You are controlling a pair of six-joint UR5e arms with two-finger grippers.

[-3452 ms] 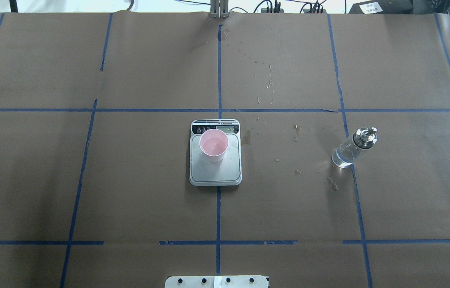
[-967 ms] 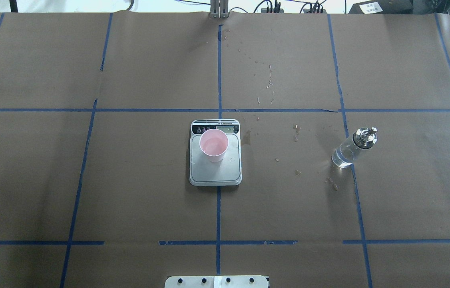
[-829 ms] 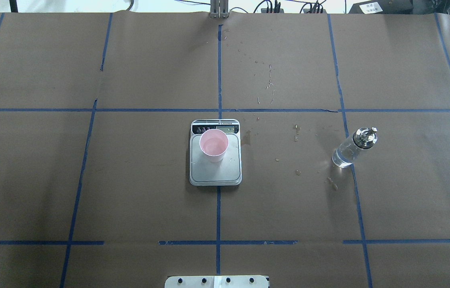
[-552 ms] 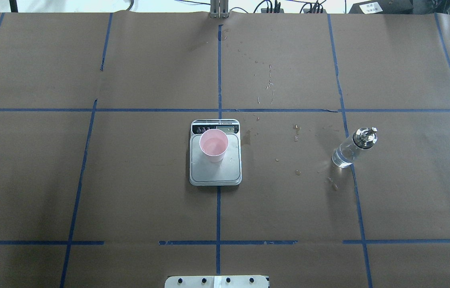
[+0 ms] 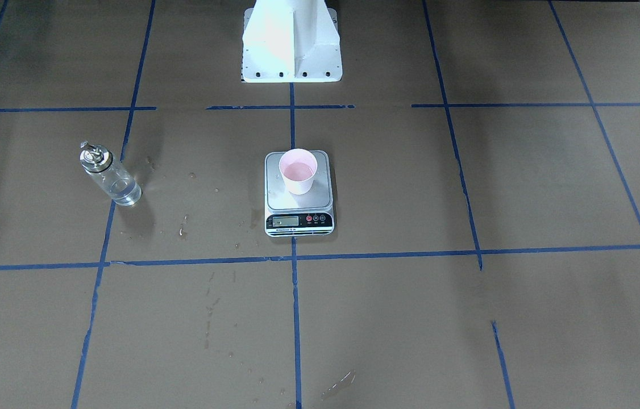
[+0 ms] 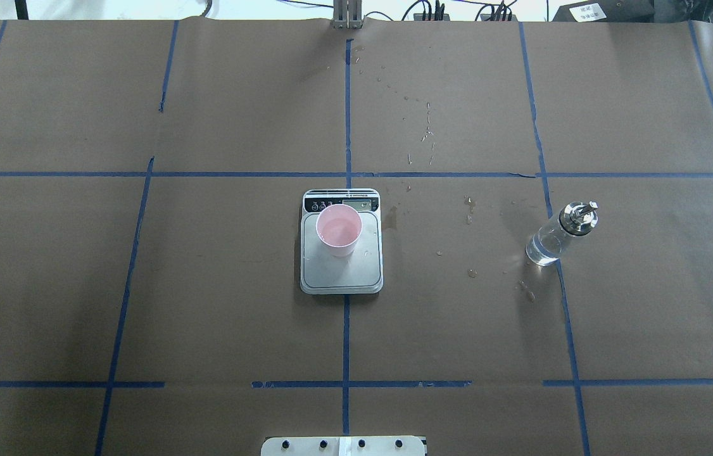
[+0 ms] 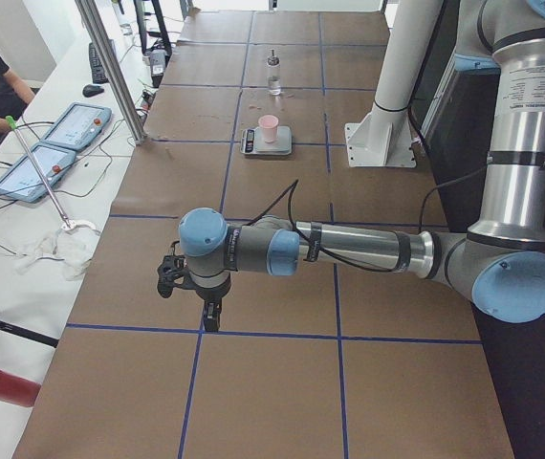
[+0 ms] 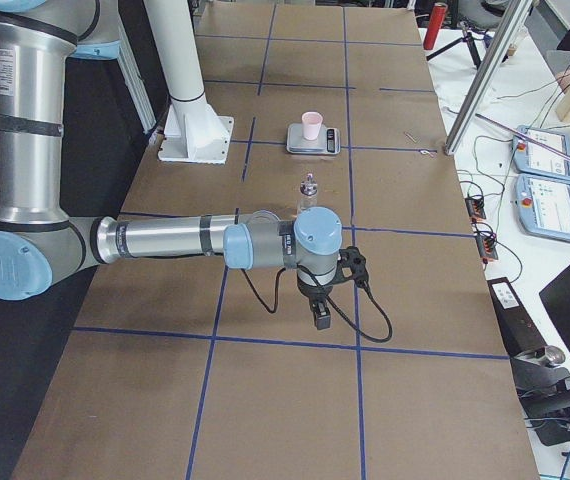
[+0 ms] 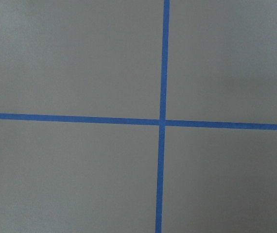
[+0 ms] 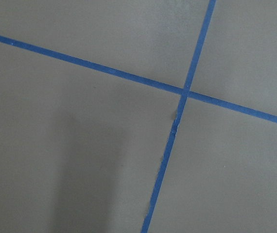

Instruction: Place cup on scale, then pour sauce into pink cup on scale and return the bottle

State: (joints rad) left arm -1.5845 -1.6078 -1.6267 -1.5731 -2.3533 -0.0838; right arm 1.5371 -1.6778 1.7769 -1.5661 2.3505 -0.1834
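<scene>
counting one cup on one scale, one bottle; left hand, right hand: parted or not, cannot tell.

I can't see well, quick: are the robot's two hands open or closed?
Left gripper: cannot tell; it shows only from afar.
Right gripper: cannot tell either.

There is one cup, one scale and one bottle. Two arms show: a left arm and a right arm.

I see the pale pink cup upright on the silver scale, close to its black display strip. Well to my right the clear glass bottle stands upright on the worktop, colourless sauce inside
</scene>
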